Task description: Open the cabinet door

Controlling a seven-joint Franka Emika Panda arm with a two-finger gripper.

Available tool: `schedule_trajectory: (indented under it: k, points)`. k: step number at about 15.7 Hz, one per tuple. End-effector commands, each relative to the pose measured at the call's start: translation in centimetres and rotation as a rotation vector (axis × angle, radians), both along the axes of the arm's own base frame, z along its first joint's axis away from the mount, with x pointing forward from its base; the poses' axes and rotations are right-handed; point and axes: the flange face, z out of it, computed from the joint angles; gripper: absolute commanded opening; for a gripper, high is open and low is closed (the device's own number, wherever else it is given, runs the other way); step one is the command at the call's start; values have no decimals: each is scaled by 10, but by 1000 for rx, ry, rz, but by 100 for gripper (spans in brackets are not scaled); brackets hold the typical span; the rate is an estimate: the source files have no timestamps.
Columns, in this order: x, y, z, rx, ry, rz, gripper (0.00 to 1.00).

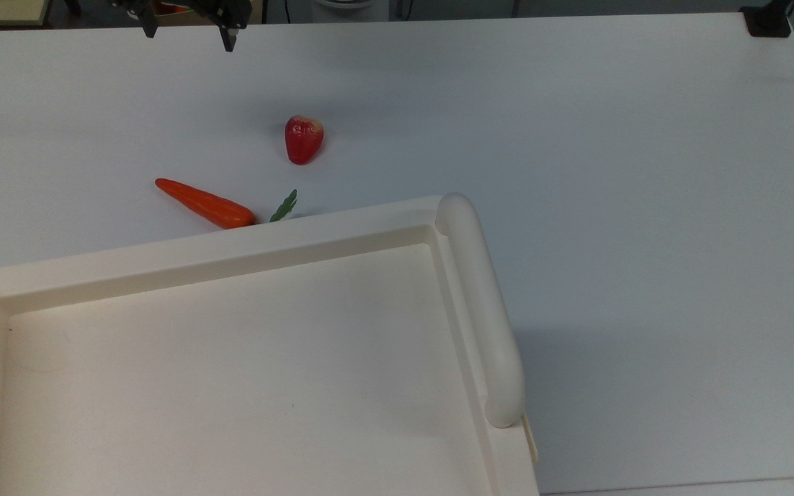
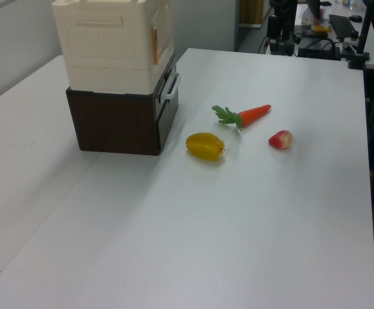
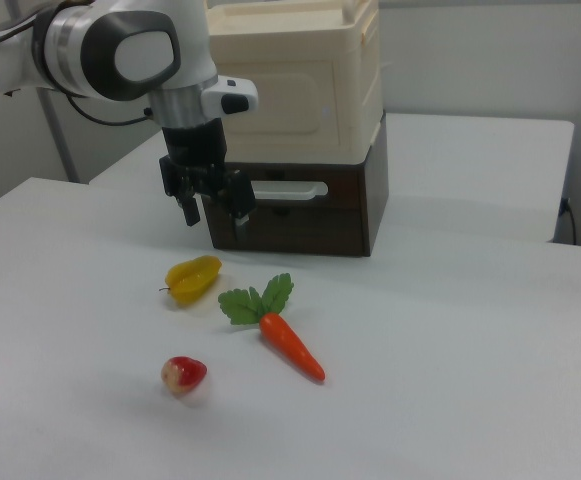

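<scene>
Gripper [image 3: 213, 212] spread wide, holding nothing.
Hovering above the table's [image 1: 576, 138] far edge; cabinet [image 3: 300, 100] door [image 3: 280, 92] shut.

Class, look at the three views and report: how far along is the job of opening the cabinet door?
Nothing looks done: the cabinet door sits flush and shut on the cabinet. In hand: the gripper hangs open and empty above the table, in the right view near the yellow toy fruit. Left: reaching the door, catching its edge, swinging it open.
</scene>
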Motion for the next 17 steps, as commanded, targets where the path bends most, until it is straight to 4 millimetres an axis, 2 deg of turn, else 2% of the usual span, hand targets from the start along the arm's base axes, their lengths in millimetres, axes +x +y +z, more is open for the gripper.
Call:
schedule_trajectory:
  k: [1,17]
  points:
    - [-9,-12,5,-6,-1,-8,100]
    - [-7,-9,6,6,-15,8,100]
